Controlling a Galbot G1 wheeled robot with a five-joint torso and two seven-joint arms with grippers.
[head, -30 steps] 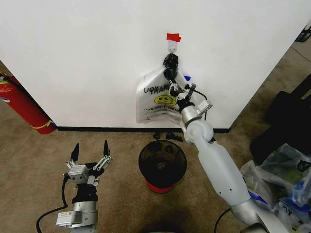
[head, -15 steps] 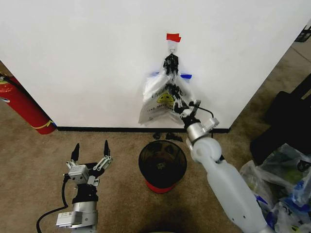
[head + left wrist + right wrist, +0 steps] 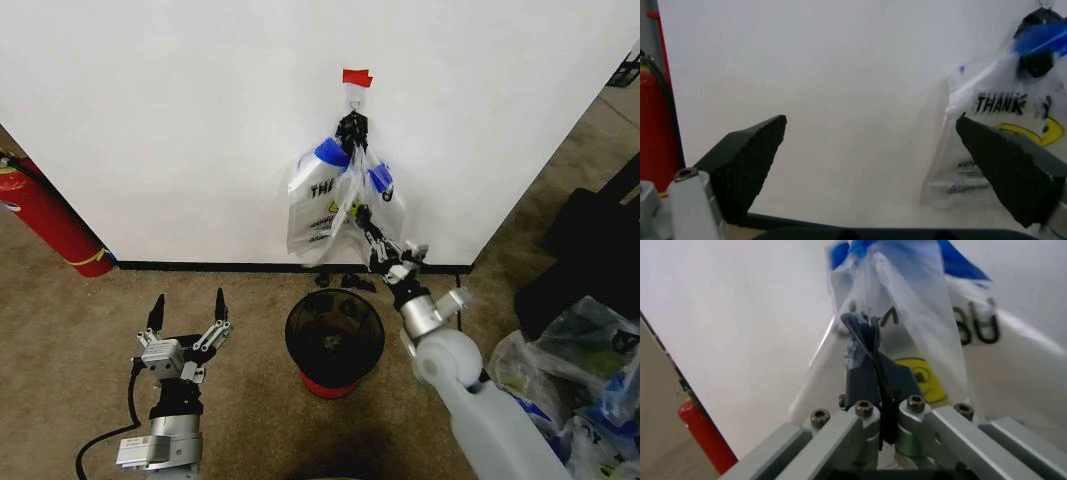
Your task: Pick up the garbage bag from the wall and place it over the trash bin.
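The garbage bag (image 3: 330, 195) hangs against the white wall from a small hook (image 3: 353, 98) marked by a strip of red tape (image 3: 356, 76), directly above the trash bin (image 3: 334, 341), which stands on the carpet just in front of the wall's black baseboard. The right gripper (image 3: 363, 222) is up at the bag's lower right side, above and a little right of the bin, and in the right wrist view its jaws are pressed together with a fold of the thin plastic pinched between them. The left gripper (image 3: 185, 320) waits low, left of the bin, fingers spread wide and holding nothing. The step in hand appears to be the pick: the bag is gripped but its handles are not yet off the hook. The next move probably calls for lifting the handles clear of the hook without tearing the film, then bringing the bag down over the bin's rim. The left wrist view reads "THANK" in black letters above a yellow smiley; smaller print below is illegible. A red fire extinguisher (image 3: 45, 218) stands far left of the bin.
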